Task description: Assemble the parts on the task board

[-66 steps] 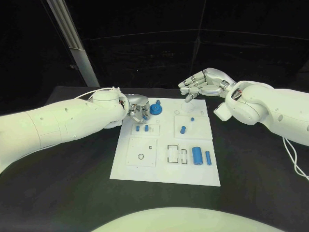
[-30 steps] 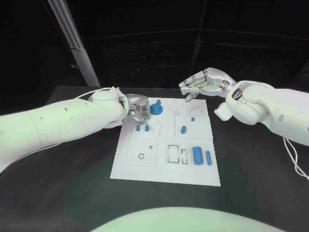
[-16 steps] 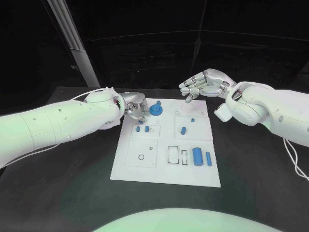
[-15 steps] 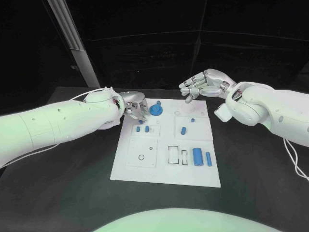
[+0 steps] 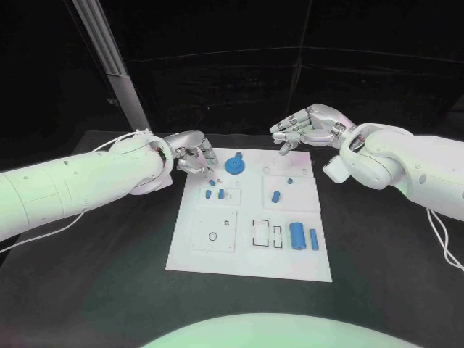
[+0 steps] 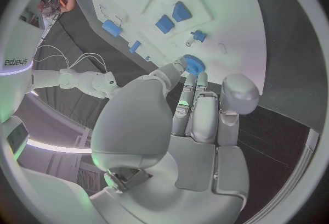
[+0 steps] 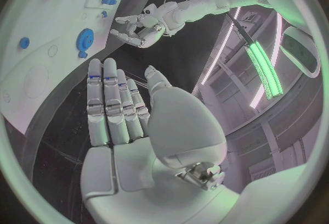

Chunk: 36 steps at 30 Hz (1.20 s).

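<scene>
The white task board (image 5: pixel 248 257) lies in the middle of the black table. A blue gear (image 5: pixel 234 165) sits on its far left corner, free of both hands. My left hand (image 5: pixel 193 156) hangs just left of the gear with nothing in its fingers; in the left wrist view its fingertips (image 6: pixel 194 92) end close to the gear (image 6: pixel 192 63). My right hand (image 5: pixel 310 127) hovers over the board's far edge, holding nothing, its fingers (image 7: pixel 109 106) straight. Two small blue parts (image 5: pixel 215 193) and a short peg (image 5: pixel 276 195) stand mid-board. Two blue cylinders (image 5: pixel 303 236) lie near the right edge.
Empty slots and outlined recesses (image 5: pixel 263 232) mark the board's near half. A tilted grey post (image 5: pixel 112 65) rises behind the table's far left. A white cable (image 5: pixel 446 246) trails from the right arm onto the table.
My left hand has drawn back to the left, off a small blue part left of the gear, which stays on the board. The right hand has barely moved.
</scene>
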Tool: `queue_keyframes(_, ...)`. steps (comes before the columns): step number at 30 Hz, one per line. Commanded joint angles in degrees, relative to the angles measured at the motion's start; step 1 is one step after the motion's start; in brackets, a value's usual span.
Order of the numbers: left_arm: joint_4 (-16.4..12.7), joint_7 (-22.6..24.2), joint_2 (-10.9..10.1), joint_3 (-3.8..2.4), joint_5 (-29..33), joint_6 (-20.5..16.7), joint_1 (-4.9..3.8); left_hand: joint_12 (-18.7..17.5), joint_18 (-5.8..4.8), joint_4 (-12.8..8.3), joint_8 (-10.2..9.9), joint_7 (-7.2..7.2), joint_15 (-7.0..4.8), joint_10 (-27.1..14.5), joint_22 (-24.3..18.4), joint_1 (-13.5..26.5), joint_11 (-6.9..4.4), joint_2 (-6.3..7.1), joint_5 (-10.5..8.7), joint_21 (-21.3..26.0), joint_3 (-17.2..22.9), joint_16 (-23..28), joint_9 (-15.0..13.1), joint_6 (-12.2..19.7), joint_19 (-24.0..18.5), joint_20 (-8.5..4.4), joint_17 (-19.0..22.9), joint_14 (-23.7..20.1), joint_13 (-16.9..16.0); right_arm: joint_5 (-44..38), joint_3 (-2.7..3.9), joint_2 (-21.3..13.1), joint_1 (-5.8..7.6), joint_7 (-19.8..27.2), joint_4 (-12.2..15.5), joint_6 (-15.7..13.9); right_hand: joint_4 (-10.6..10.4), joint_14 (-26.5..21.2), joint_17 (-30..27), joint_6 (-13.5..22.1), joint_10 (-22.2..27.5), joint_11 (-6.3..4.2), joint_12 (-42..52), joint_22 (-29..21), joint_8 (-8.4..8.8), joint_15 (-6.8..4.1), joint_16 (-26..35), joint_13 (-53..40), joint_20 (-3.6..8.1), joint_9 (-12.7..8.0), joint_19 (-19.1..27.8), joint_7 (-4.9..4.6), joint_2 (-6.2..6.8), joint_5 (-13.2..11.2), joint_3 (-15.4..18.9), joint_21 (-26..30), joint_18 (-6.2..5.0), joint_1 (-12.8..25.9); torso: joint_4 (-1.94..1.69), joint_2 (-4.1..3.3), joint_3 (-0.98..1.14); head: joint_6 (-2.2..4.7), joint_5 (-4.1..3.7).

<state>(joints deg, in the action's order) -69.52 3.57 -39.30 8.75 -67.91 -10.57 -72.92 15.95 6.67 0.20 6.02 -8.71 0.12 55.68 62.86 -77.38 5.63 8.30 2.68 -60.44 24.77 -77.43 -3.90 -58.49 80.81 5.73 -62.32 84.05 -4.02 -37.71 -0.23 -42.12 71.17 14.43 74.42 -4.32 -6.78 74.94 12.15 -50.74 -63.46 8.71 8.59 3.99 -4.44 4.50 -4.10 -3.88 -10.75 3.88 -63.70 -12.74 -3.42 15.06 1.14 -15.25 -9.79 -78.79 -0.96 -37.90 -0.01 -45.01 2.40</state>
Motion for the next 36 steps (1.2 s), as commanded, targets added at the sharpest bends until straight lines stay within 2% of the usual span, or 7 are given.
queue_keyframes(1, 0.3, 0.9, 0.1, -0.04, 1.8, 1.7, -0.12, 0.3, -0.09, -0.9, 0.2, 0.45, 0.12, 0.5, 0.3, -1.9, -0.26, -0.83, 0.1, -0.2, 1.1, 0.0, -0.2, -1.1, -0.2, 0.12, -0.2, 0.4, -0.1, 0.1, 0.03, 0.0, 0.09, 0.5, 0.0, 0.4, -0.2, -0.1, -0.1, 0.3, 0.4, -0.03, 0.4, -0.1, -0.35, 0.41, 0.2, 0.0, -0.19, 0.0, -0.2, -0.18, -0.23, 0.3, 0.0, 0.3, -0.72, 0.4, 0.03, -0.04, 0.02, 0.03, 0.14)
queue_keyframes(7, 1.3, 1.7, 1.1, 0.01, -4.0, 3.1, -0.07, 0.6, -0.12, -1.6, 0.6, 0.77, 0.03, 1.1, 0.4, -2.8, -0.37, -0.72, 0.09, -0.3, 1.7, 0.0, -0.3, -2.0, -0.2, 0.03, -0.2, 0.4, -0.1, 0.1, 0.03, 0.1, 0.08, 0.5, -0.1, 0.4, -0.2, -0.1, -0.1, 0.3, 0.4, -0.03, 0.4, -0.1, -0.35, 0.41, 0.2, 0.0, -0.19, 0.0, -0.2, -0.18, -0.23, 0.3, 0.0, 0.3, -0.72, 0.4, 0.15, -0.07, 0.01, 0.03, 0.3)
queue_keyframes(18, 2.9, 3.8, 3.1, 0.11, -15.6, 4.5, 0.21, 0.5, 0.28, -1.9, 1.1, 1.59, 0.14, 0.6, -1.4, -2.1, -0.28, 0.81, 0.08, 1.9, 0.6, 1.0, -0.5, -3.3, -1.0, 0.07, 2.0, -0.5, 0.0, 0.1, 0.03, 0.2, 0.08, 0.5, -0.1, 0.5, -0.2, -0.1, -0.1, 0.3, 0.5, -0.03, 0.4, -0.1, -0.36, 0.41, 0.2, 0.0, -0.19, 0.0, -0.2, -0.18, -0.23, 0.3, -0.1, 0.4, -0.72, 0.4, 0.09, -0.05, 0.07, 0.02, 0.41)
queue_keyframes(24, 3.3, 3.6, 3.5, 0.15, -18.6, 6.3, 0.27, 0.5, 0.38, -2.1, 1.1, 1.86, 0.23, 0.2, -1.9, -2.2, -0.16, 1.16, 0.07, 2.6, 0.2, 1.3, -0.4, -3.5, -1.3, 0.13, 2.7, -0.9, 0.0, 0.1, 0.03, 0.2, 0.08, 0.5, -0.2, 0.5, -0.2, -0.1, -0.1, 0.3, 0.5, -0.03, 0.4, -0.1, -0.36, 0.41, 0.2, 0.0, -0.19, 0.0, -0.2, -0.18, -0.23, 0.3, -0.1, 0.4, -0.72, 0.4, 0.14, -0.06, 0.03, -0.08, 0.4)
queue_keyframes(36, 3.2, 3.5, 3.6, 0.16, -19.5, 8.0, 0.33, 0.7, 0.35, -2.0, 1.1, 1.85, 0.24, 0.3, -1.8, -1.9, -0.22, 1.29, 0.07, 2.5, -0.4, 1.4, -0.4, -3.7, -1.4, 0.17, 2.8, -1.0, -0.1, 0.1, 0.03, 0.3, 0.03, 0.5, -0.3, 0.5, -0.2, -0.1, -0.1, 0.3, 0.5, -0.03, 0.4, -0.1, -0.36, 0.41, 0.2, 0.0, -0.19, 0.0, -0.2, -0.18, -0.23, 0.3, -0.1, 0.4, -0.72, 0.4, 0.09, -0.03, 0.01, -0.13, 0.36)
